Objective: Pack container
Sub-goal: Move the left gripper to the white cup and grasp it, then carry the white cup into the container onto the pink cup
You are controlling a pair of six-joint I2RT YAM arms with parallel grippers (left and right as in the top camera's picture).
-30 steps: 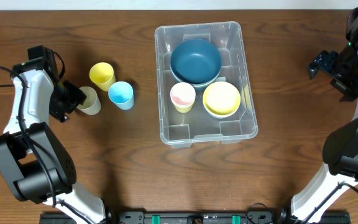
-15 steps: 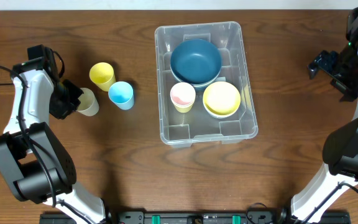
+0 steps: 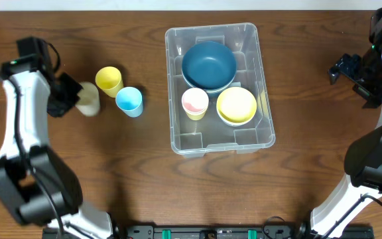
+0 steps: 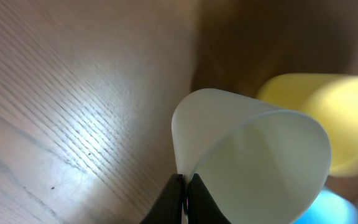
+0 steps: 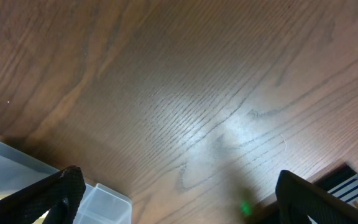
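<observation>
1. The left claw (image 4: 184, 196) is seen pinched shut on the rim wall of a cream cup (image 4: 253, 162), one finger inside and one outside. Whether the cup is clear of the bench (image 3: 111, 172) cannot be told.
2. The container (image 3: 211, 28) stands at mid-bench, well apart from this claw and off to its right. Its long axis runs from the near edge to the far edge.
3. Between the held cup and the container stand a yellow cup (image 3: 109, 80) and a blue cup (image 3: 129, 101). A straight carry to the right is judged to pass over or just beside them.
4. Inside the container, the far end is taken by a dark blue bowl (image 3: 208, 65). A pink-lined cup (image 3: 195, 103) and a yellow bowl (image 3: 236, 106) stand side by side in the middle. Bare floor is left only at the near end.
5. The right claw (image 5: 180, 179) is spread wide with nothing in it, out past the container's right side. The left arm is the nearer to the loose cups, so the carry is judged to be its work.
</observation>
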